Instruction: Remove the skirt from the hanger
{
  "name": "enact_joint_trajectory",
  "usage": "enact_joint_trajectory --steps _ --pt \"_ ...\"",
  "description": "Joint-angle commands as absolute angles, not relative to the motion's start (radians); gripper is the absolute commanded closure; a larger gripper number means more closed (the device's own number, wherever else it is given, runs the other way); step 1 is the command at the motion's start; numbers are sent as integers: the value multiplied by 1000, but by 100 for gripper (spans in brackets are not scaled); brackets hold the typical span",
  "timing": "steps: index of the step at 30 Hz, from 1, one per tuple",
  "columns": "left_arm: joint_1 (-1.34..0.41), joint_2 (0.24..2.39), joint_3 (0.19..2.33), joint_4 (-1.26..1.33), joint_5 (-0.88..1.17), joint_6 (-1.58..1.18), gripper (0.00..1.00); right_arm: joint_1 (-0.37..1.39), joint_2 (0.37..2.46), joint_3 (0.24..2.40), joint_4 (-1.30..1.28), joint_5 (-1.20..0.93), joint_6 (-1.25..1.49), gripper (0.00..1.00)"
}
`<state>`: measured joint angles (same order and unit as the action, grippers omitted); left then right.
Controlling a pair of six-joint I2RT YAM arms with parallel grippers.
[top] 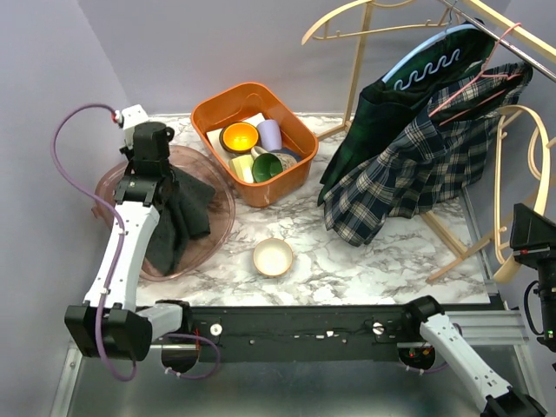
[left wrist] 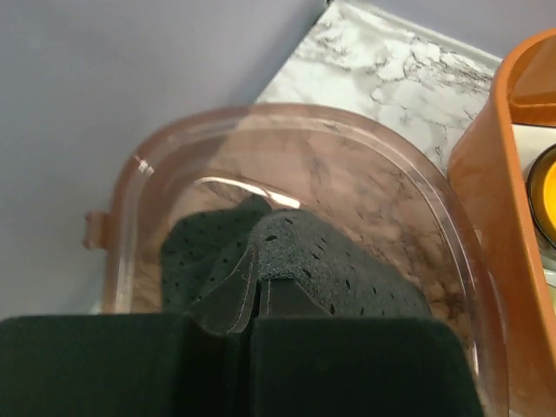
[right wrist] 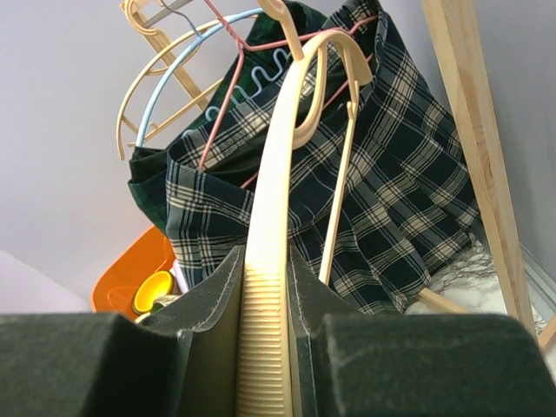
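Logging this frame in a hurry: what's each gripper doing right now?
Left gripper: closed, pinching the dark cloth over the pink tub.
Right gripper: closed on the cream hanger.

On the table [top: 365, 261], toward the back: the tub [top: 261, 189], with cups [top: 268, 135] inside. Just left of the tub: a basin [top: 198, 163], with the skirt hanging over it from the left hand [left wrist: 261, 291]. In front of the tub, apart from it: a bowl [top: 273, 257]. Right of the tub: a rack [top: 354, 82], with other clothes [top: 417, 178] hanging from its rail. Farther right of the tub, past those clothes: a hanger [right wrist: 278, 174], clamped in the right hand [right wrist: 268, 261].
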<state>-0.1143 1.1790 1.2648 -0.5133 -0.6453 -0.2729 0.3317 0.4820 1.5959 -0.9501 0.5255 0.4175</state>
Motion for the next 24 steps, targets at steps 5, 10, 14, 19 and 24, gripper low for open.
enact_joint_trajectory --steps 5,10,14,19,24 --pt "104 1227 1049 -449 -246 -661 65 330 460 1549 -919 515 419 99" --pt "120 1229 1074 -517 -210 -699 34 330 486 1568 -943 538 414 99" --pt "120 1143 1121 -532 -241 -701 1 328 491 1571 -931 566 402 99" --pt "120 1068 1239 -531 -165 -603 1 330 514 1571 -922 577 399 99" --pt "120 1032 1093 -318 -2 -620 10 330 514 1528 -891 563 408 99"
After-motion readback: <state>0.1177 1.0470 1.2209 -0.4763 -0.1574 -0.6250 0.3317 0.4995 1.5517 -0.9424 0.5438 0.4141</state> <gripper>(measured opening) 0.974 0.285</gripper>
